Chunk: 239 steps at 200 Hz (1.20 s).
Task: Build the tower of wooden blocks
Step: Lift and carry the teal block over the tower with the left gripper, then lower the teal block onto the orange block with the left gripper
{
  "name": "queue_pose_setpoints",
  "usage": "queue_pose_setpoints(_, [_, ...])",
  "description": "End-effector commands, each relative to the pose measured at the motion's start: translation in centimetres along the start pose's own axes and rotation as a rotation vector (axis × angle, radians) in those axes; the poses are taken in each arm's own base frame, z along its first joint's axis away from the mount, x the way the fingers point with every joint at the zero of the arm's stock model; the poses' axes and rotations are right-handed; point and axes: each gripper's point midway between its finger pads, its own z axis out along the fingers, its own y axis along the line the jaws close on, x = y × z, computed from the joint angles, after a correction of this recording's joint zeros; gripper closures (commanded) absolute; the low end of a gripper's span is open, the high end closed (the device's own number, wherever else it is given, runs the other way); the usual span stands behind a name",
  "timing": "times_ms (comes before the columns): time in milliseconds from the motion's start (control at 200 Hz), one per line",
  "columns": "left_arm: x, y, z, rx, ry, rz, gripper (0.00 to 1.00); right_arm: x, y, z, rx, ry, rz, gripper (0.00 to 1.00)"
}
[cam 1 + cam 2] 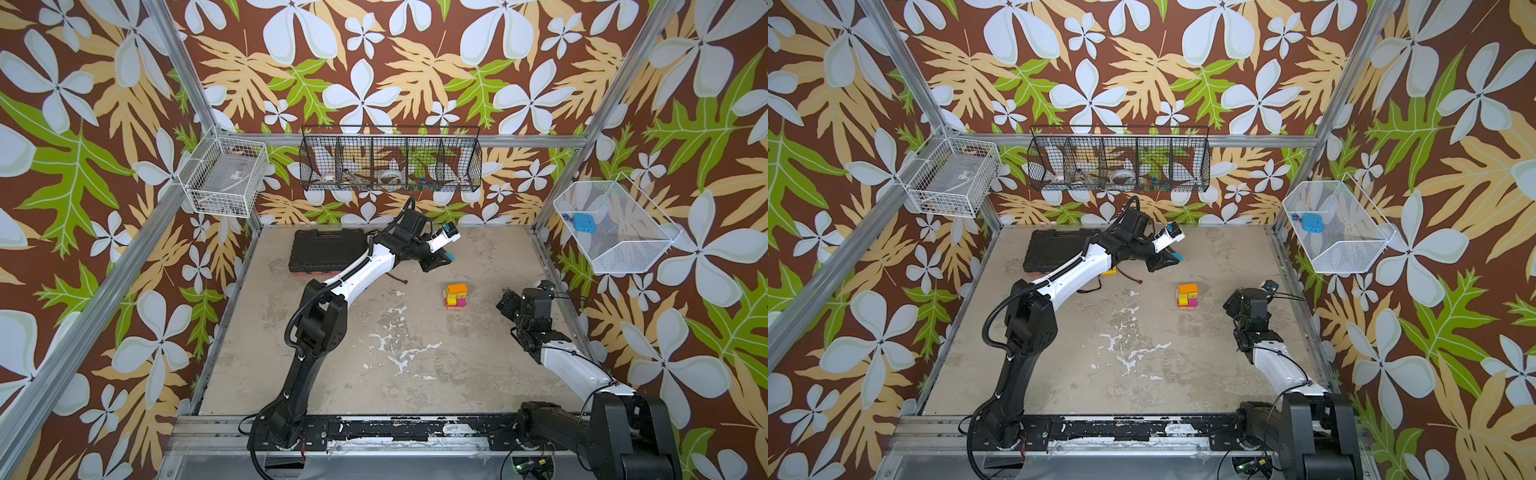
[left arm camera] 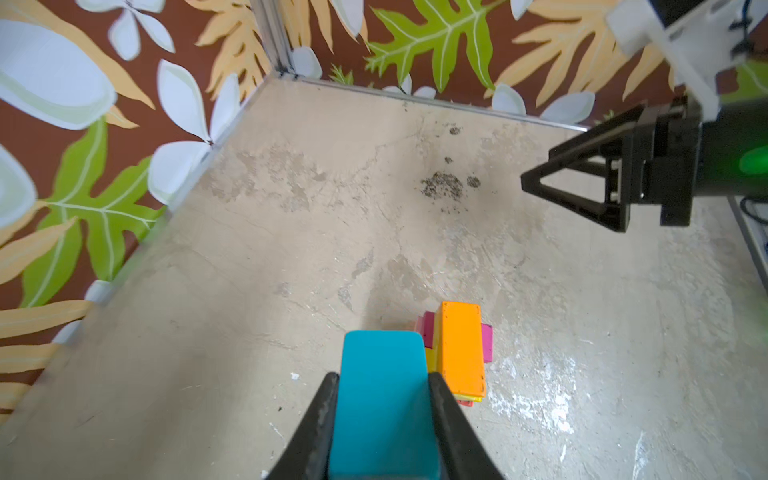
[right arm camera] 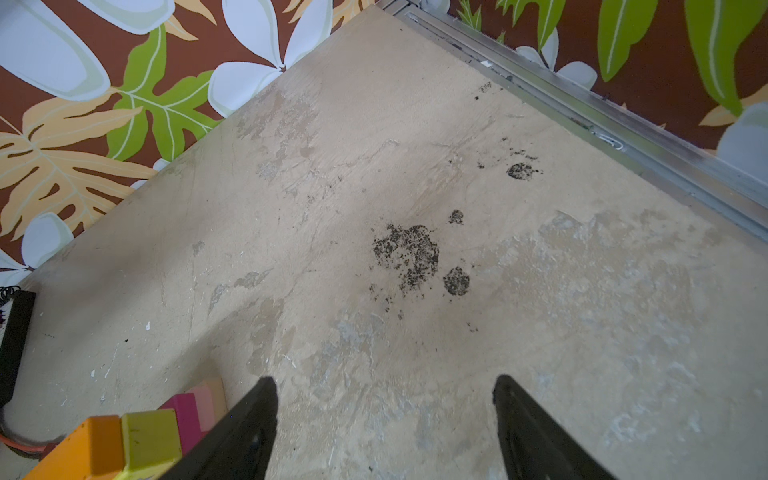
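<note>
So the left pincer point(image 2: 382, 377) is clamped tight on a teal wooden block point(image 2: 380, 415), one finger on each side, and it looks to be held up off the beige stained worktop point(image 1: 374, 332). You can spot a bit of that teal poking out of the same pincer in both top views point(image 1: 447, 256) point(image 1: 1177, 257). The small multicoloured wood block tower point(image 1: 455, 297) stands on the worktop between the two pincers, a little ahead of and below the left one and not touching the teal block. It has a flat orange wooden brick point(image 2: 462, 347) lying across the top, magenta bricks point(image 2: 487, 343) sticking out underneath, and some yellow and red peeking out lower down. The right pincer point(image 3: 385, 385) has its fingers spread wide with nothing but bare worktop between them. The tower point(image 3: 124, 440) sits near it, outside the gap and beside one finger, and from there you can see a yellow-green cube point(image 3: 150, 432) next to the orange brick, plus pale pink blocks point(image 3: 210, 395) behind. A black plastic tool case point(image 1: 320, 249) lies to the left of the left pincer, back by the wall.
</note>
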Motion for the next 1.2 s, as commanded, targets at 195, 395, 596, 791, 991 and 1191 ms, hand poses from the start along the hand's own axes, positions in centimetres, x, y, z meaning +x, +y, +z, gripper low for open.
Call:
queue_pose_setpoints(195, [2.3,-3.4,3.1,0.013,0.152,0.109,1.0,-0.3,0.3,0.0,-0.01,-0.009,0.001,0.19])
queue_pose_setpoints(395, [1.6,-3.6,3.5,0.019,0.144,0.068,0.99,-0.3,0.4,0.1,-0.012,-0.006,-0.001,0.19])
queue_pose_setpoints(596, [1.2,-4.7,4.4,0.02,0.147,0.062,0.97,-0.2,0.3,0.1,-0.009,-0.004,-0.001,0.19])
queue_pose_setpoints(791, [1.2,-5.4,5.4,0.014,0.159,0.071,0.96,-0.2,0.4,0.2,-0.012,-0.002,-0.001,0.19])
queue_pose_setpoints(991, [1.5,-5.2,6.1,0.0,0.168,0.077,0.95,-0.2,0.4,0.2,-0.012,-0.001,-0.001,0.19])
queue_pose_setpoints(1191, [1.9,-5.4,6.3,0.008,0.183,0.071,0.94,-0.2,0.4,0.2,-0.012,0.0,-0.001,0.19])
